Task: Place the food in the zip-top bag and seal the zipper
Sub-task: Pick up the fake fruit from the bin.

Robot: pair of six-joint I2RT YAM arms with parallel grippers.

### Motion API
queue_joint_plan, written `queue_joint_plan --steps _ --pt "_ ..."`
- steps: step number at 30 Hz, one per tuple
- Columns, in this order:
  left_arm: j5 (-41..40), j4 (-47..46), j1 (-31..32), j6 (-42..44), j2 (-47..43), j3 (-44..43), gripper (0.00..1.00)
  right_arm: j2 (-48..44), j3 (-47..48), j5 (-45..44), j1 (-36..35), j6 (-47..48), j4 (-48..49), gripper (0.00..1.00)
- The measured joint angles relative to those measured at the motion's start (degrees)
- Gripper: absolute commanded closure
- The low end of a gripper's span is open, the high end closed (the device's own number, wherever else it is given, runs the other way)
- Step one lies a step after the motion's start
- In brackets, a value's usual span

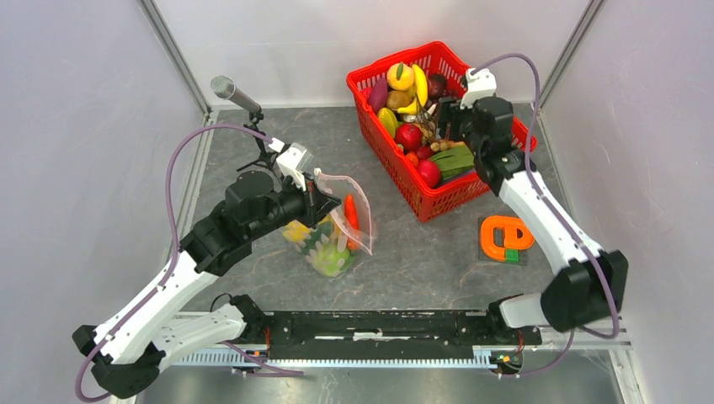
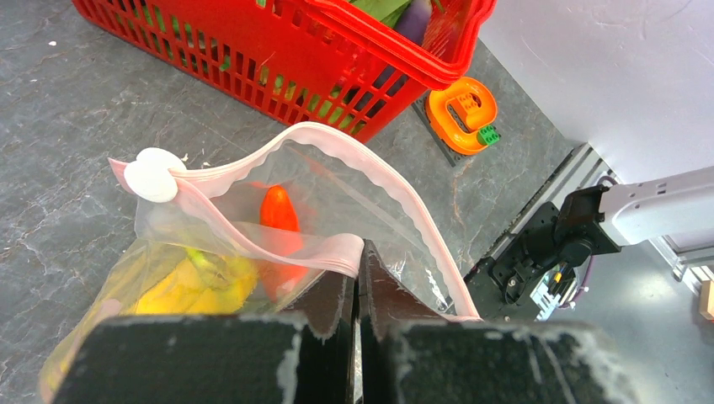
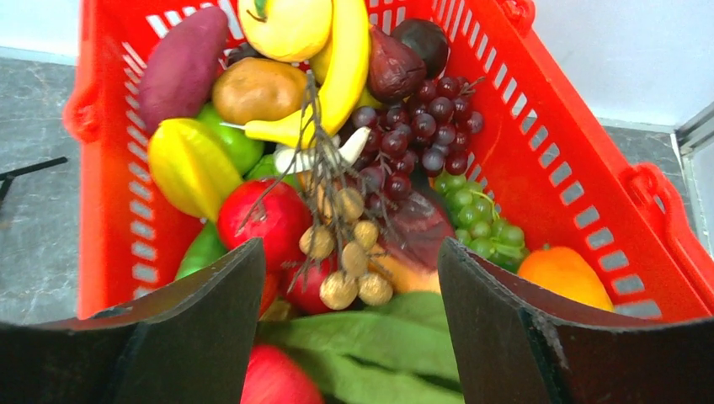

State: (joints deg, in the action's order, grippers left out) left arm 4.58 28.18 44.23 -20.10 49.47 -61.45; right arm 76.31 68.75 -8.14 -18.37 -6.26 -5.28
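Observation:
The zip-top bag hangs from my left gripper, its mouth gaping. Inside it lie an orange carrot, a yellow banana bunch and a white-green piece. In the left wrist view my left gripper is shut on the near lip of the pink zipper, and a white slider sits at the far end. My right gripper stands open just above more food in the red basket, over a cluster of brown balls, a red fruit and green leaves. Nothing is between its fingers.
The red basket stands at the back right, piled with a banana, dark grapes and other toy produce. An orange and green block lies right of centre. A microphone stand rises at the back left. Walls close both sides.

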Motion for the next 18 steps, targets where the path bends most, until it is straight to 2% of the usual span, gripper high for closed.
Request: queue_joint_plan --steps 7,12,16,18 --pt "0.02 0.0 0.0 0.0 -0.04 0.02 0.98 15.52 11.52 9.51 3.85 0.24 -2.62 0.29" --pt "0.02 0.0 0.0 0.0 -0.04 0.04 0.98 22.25 18.88 14.05 3.45 0.28 -4.24 0.26" --pt "0.02 0.0 0.0 0.0 0.0 0.02 0.98 27.89 27.63 15.32 2.6 0.55 -7.06 0.26" --pt "0.04 -0.02 0.0 0.0 0.09 0.04 0.98 31.1 31.98 14.6 2.12 1.11 -7.82 0.3"
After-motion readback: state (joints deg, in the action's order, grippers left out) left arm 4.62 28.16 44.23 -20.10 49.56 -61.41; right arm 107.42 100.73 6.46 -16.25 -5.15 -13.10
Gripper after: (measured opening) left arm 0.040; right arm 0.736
